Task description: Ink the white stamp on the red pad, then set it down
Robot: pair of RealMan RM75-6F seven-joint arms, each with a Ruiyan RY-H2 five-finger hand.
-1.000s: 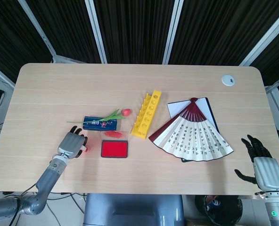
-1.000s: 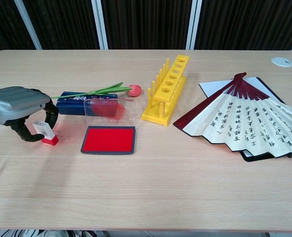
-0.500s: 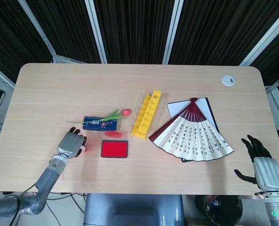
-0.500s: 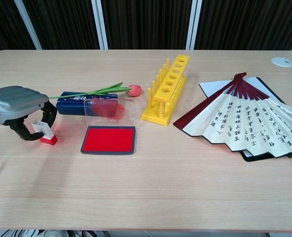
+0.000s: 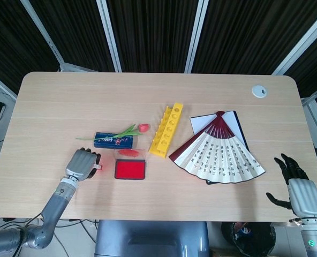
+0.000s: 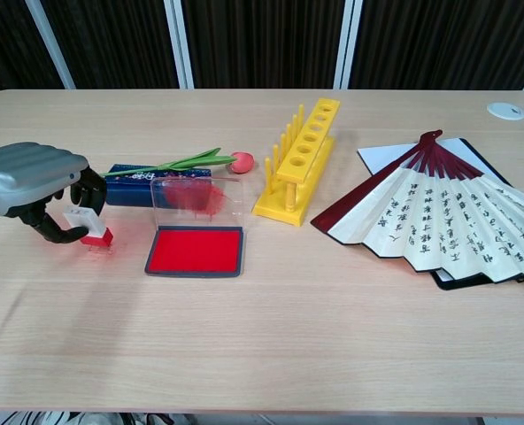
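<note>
1. nearest on the robot's right, the right hand (image 5: 296, 186) hangs off the table's (image 5: 148, 91) front corner, fingers spread apart and holding nothing; it is well apart from all the task's things
2. near the front left, the left hand (image 6: 36, 184) curls round the stamp (image 6: 85, 224), fingers closed on its white body; the red base is at or just above the tabletop, and i cannot tell whether it touches
3. just to the right of the stamp lies the red pad (image 6: 196, 251), open and flat, with its clear lid (image 6: 196, 197) standing up at the back edge; stamp and pad are near but apart
4. judging by its looks, the stamp is small, light and rigid, probably smooth plastic, so it may twist or slip in a loose hold; the white upper body is the place to grip, keeping fingers off the red face, which would smear ink
5. behind the pad sits a blue box (image 6: 147, 183) with a tulip (image 6: 200, 162) lying across it
6. further right stands a yellow rack (image 6: 302, 159), then an opened fan (image 6: 448, 212) spread over a dark-edged book (image 5: 231, 120)
7. farthest, a white round cap (image 5: 259, 91) sits near the back right corner
</note>
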